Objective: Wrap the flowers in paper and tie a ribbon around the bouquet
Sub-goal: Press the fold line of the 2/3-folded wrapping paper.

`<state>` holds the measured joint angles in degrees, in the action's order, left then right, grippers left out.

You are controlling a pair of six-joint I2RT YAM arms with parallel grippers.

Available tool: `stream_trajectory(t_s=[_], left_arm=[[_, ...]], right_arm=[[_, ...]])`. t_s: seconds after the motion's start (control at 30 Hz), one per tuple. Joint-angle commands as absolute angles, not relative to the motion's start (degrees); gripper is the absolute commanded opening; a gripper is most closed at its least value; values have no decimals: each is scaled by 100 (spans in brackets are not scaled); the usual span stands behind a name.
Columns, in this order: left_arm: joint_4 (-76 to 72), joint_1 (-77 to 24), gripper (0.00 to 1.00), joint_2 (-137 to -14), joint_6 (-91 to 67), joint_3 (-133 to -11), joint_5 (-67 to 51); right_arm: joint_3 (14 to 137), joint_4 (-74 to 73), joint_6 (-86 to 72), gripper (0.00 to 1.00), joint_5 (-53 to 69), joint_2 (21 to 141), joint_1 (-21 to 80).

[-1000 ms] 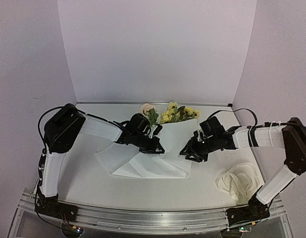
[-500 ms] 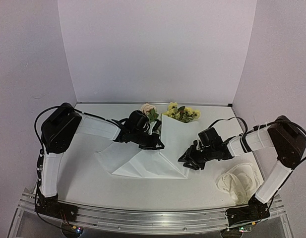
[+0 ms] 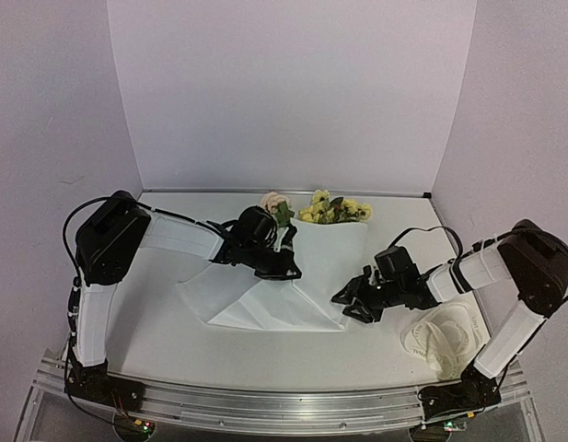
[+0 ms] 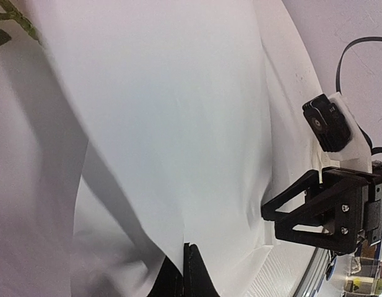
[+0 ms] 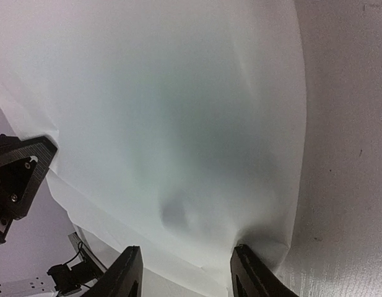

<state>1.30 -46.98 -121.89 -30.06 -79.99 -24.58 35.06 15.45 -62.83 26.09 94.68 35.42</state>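
From above, the paper lies spread on the table, between the two arms. The flowers stick out past its far edge, the yellow blossoms beside the pale rose. The left gripper rests on the sheet just below the blossoms with its jaws together. The right gripper sits low at the sheet's near right corner. We cannot judge its gap from here. The ribbon lies in a loose coil near the table's right front, well apart from the paper.

From the left wrist, the paper fills nearly the whole view. A green stem of the flowers shows at the top left. The left gripper is closed, with its tips against the sheet where a fold runs into them. We cannot tell whether a layer is pinched there. The right gripper meets the sheet's edge at the right.

From the right wrist, the right gripper stands with its jaws parted to a middling width. The fingers are well apart, and the paper spreads out ahead of them. The sheet's corner edge touches one finger, and nothing is clamped. The left gripper shows at the left edge on the sheet, and bare table lies to the right.
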Motion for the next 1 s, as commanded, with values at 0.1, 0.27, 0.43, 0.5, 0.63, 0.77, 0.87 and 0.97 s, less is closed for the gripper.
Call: stream_trajectory(t_s=[0.1, 0.27, 0.43, 0.5, 0.63, 0.77, 0.87, 0.97], left_arm=[[276, -4676, 0, -11697, -3022, -7939, -2219], [366, -4678, 0, -11657, -3066, -7944, -2198], [329, -4684, 0, -11632, -3180, -7842, -2167], [317, -4685, 0, -11661, -3212, -7811, -2158], [301, -4685, 0, -11708, -3243, -7770, -2138], [344, -4685, 0, -11763, -3247, -7785, -2109], [401, -4685, 0, -11795, -3266, -7805, -2028], [435, -4681, 0, -11801, -3302, -7811, -1935]], right_arm=[[3184, 1838, -6448, 54, 2561, 9181, 3551], [3248, 1877, -6529, 59, 2696, 8966, 3559], [3233, 2063, -6682, 60, 2808, 8925, 3612], [3205, 2167, -6743, 61, 2821, 8982, 3665], [2946, 2683, -6980, 61, 2847, 9178, 3758], [2628, 3183, -7163, 60, 2834, 9453, 3772], [2425, 3440, -7233, 60, 2823, 9642, 3771], [2326, 3548, -7259, 60, 2768, 9770, 3772]])
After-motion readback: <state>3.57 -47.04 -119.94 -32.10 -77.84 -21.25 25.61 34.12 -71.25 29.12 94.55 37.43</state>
